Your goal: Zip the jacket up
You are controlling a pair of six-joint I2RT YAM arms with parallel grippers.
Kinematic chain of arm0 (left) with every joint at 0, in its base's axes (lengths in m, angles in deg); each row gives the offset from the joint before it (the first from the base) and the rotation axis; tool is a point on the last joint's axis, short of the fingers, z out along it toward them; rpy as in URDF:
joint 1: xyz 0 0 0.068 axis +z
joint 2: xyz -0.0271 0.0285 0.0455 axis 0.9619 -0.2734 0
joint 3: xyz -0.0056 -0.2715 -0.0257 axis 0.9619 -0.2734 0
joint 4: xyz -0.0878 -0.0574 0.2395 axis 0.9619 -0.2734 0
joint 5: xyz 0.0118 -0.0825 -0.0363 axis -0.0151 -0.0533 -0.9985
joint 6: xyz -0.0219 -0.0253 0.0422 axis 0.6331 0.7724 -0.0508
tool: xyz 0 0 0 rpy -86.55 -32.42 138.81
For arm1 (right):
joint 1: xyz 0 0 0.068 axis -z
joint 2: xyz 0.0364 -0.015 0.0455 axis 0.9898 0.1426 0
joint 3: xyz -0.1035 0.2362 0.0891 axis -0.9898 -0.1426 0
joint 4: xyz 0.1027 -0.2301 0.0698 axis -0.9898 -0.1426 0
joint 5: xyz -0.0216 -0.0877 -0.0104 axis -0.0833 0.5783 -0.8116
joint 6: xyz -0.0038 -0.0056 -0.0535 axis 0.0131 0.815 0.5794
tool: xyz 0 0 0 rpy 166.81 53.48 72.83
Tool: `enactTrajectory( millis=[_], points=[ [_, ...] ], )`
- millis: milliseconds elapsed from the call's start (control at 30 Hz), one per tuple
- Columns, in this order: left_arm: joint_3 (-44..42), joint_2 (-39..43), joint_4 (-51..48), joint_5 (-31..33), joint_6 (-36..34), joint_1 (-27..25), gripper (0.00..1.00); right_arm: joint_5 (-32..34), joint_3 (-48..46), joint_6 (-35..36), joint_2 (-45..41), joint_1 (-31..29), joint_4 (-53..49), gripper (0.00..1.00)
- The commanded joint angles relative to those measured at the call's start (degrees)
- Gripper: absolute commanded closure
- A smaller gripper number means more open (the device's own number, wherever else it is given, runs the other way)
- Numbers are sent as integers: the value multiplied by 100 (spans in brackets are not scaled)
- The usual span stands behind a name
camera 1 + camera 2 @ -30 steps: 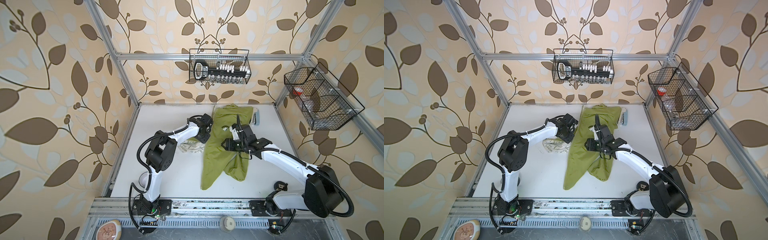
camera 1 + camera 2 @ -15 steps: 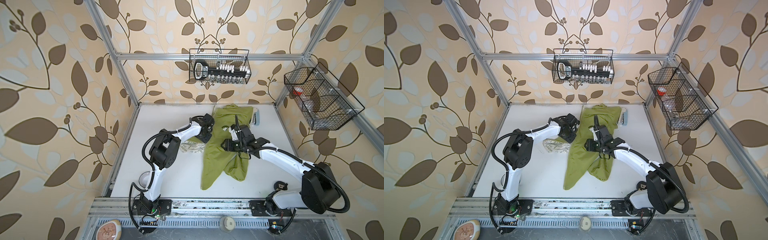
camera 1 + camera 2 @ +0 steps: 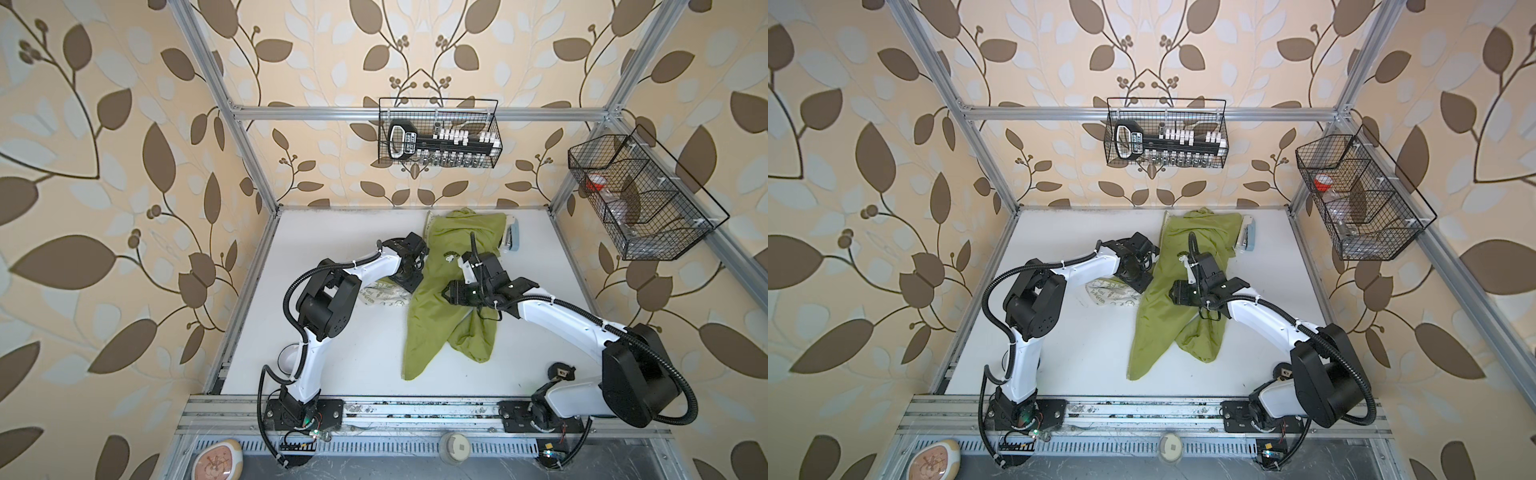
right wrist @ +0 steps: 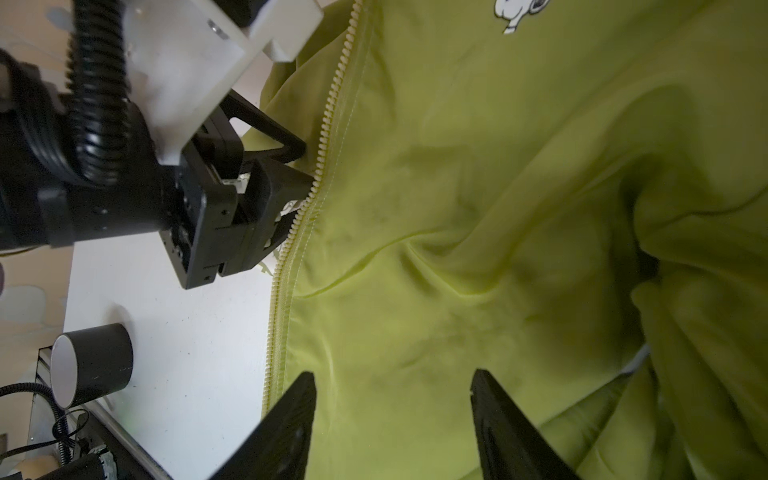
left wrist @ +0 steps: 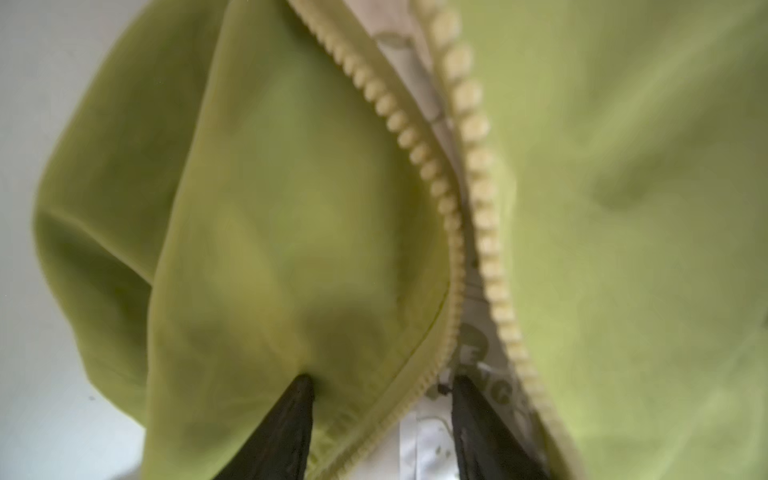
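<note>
The jacket [image 3: 432,316] lies crumpled on the white table [image 3: 353,365], right of centre in both top views, running from the back edge towards the front. I have the left gripper [image 3: 409,280] at its left-hand front edge, presumably to line up the zipper. The right gripper [image 3: 451,293] sits over the green panel, probably to steady the cloth. The left wrist view adds what the top views hide: fingers [image 5: 291,415] released and spread, straddling one row of cream zipper teeth [image 5: 419,162], with patterned lining [image 5: 469,316] showing between the two unjoined rows. The right wrist view shows that arm's fingers [image 4: 286,428] likewise parted, grasping nothing.
</note>
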Motion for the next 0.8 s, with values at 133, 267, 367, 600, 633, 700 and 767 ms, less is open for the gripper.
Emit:
enactTrajectory(
  millis=[133, 267, 367, 600, 633, 700, 767],
  points=[
    [868, -389, -318, 1085, 415, -17, 66, -53, -215, -79, 70, 22, 81, 40],
    [1312, -712, -621, 1162, 533, -17, 87, -26, -280, -82, 138, 39, 100, 42],
    [1258, -649, -597, 1243, 551, 2, 100, -20, -334, -75, 159, 74, 130, 42],
    [1211, 29, -836, 1337, 1015, 609, 100, -44, -181, 2, 354, 101, 108, 44],
    [1209, 141, -891, 1381, 1060, 704, 100, -46, -134, 7, 387, 101, 100, 44],
    [1206, 366, -983, 1489, 1105, 835, 100, -60, -62, 21, 443, 101, 99, 44],
    [1186, 576, -1057, 1588, 1140, 937, 100, -55, 18, 22, 475, 92, 75, 45]
  ],
)
